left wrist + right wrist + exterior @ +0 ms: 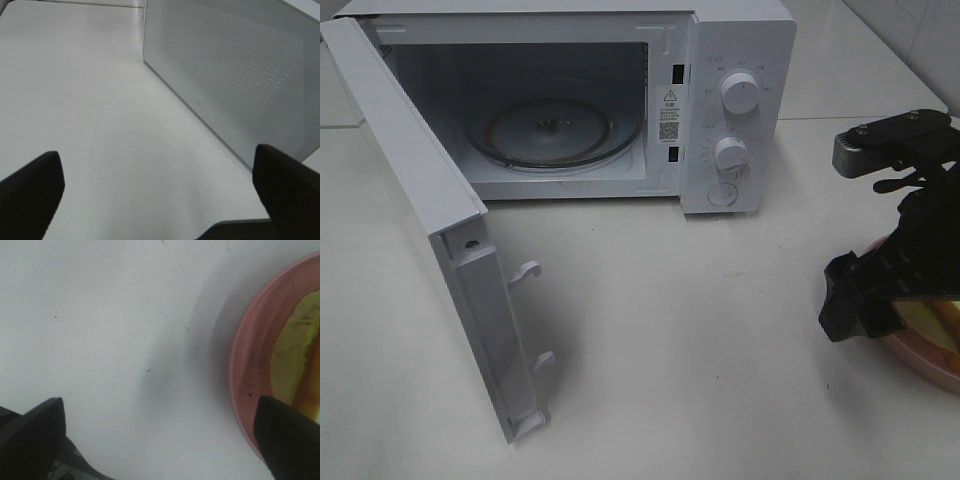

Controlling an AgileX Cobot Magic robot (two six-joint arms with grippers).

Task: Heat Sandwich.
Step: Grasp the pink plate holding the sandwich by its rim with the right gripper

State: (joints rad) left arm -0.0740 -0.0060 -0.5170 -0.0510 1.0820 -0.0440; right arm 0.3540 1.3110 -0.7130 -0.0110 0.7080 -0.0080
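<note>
The sandwich [932, 318] lies on a round pink plate [926, 364] at the table's right edge, mostly hidden by my right arm. The right wrist view shows its pale yellow-green filling [294, 352] and the plate's rim [239, 375]. My right gripper [160, 440] is open just above the plate's left rim; one finger is over the plate, the other over bare table, and nothing is held. It shows as a black shape [876, 298] in the high view. My left gripper [160, 195] is open and empty over the table, beside the microwave door's dotted outer face [235, 80].
The white microwave [740, 100] stands at the back with its door [430, 230] swung wide to the left. A glass turntable [555, 135] sits in the cavity. White table [690, 330] lies between the microwave and the plate.
</note>
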